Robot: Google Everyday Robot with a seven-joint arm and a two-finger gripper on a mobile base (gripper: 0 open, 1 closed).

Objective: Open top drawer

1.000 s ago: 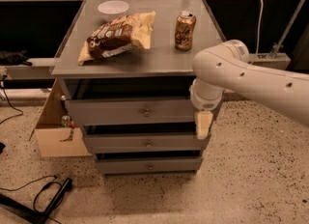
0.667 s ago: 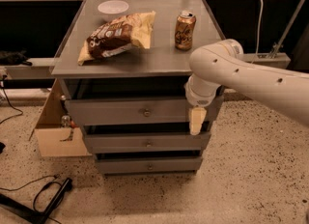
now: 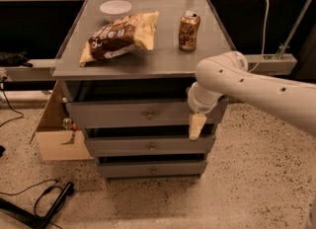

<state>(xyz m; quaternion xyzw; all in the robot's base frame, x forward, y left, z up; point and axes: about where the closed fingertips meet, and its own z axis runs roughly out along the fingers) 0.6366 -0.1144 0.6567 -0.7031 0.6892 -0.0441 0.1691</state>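
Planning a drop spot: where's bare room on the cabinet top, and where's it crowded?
Bare: the front strip of the cabinet top, between chip bag, can and front edge, widest front-right; also the lane between bag and can. Crowded: back-left, white bowl close to the bag. The gripper hangs before the top drawer, right of its knob.

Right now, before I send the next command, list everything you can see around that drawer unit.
tabletop: one, grey, over the drawers
top drawer: one, grey, widest front, just under the tabletop, metal knob at centre
lower drawers: two, grey, stacked below it
chip bag: one, brown and yellow, tabletop left
can: one, golden-brown, upright, tabletop right
bowl: one, white, tabletop back
cardboard box: one, tan, floor left of drawers
cables: a few, black, floor lower left
arm: one, white, reaching in from the right
hand: one, cream, before the top drawer's right end, right of the knob
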